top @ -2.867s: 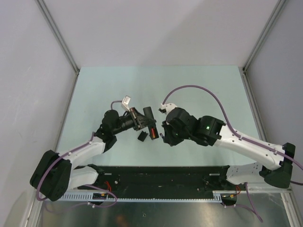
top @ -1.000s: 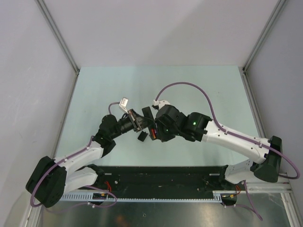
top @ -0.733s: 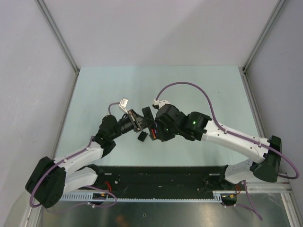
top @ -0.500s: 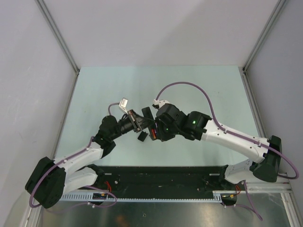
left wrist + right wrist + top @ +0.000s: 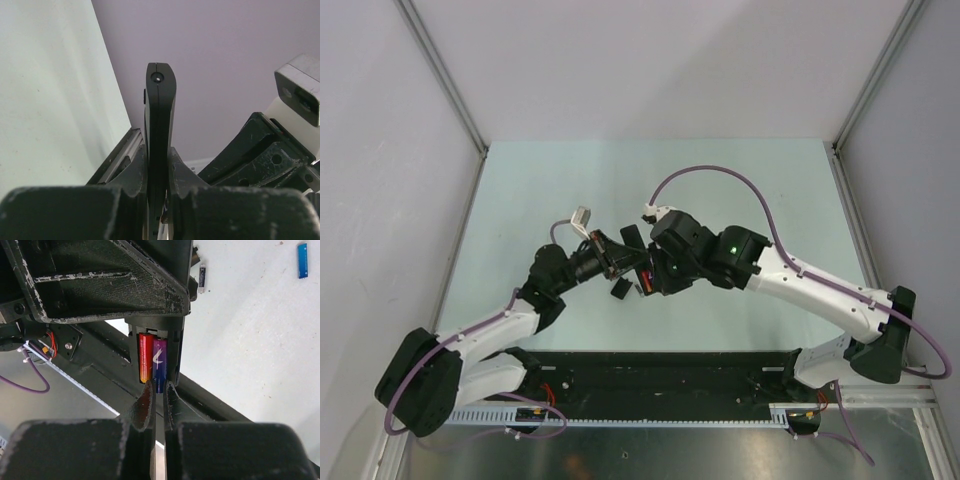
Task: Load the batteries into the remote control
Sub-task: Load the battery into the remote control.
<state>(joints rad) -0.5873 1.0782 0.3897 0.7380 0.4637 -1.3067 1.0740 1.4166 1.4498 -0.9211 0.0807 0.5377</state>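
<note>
While the left gripper (image 5: pixel 157 162) clenches the remote control (image 5: pixel 160 110) by its two flat faces, the slim black bar stands edge-on between the pads in the left wrist view, its rounded end poking out past the fingertips. Seen from above, the remote is held off the table (image 5: pixel 540 190) over its middle, a little nearer the near edge than the far one, with an arm extended toward it from each side. The right wrist view looks into the open battery bay. A red-orange battery (image 5: pixel 145 362) with a yellowish end lies in it, and a purple battery (image 5: pixel 159 365) lies right next to it, the two touching side by side. The right gripper (image 5: pixel 156 396) is clenched almost completely, with nothing visible between its fingers. Its tips sit at the near end of the purple battery (whether they actually press on it I cannot tell). On the table, just beside the held remote on the side toward the near edge, lies the small black back panel (image 5: pixel 619 289), detached from the remote. A spare battery (image 5: pixel 202 276), dark with pale tips, lies on the table beyond the remote in the right wrist view. A small blue piece (image 5: pixel 302 260) lies on the table well apart from that battery.
</note>
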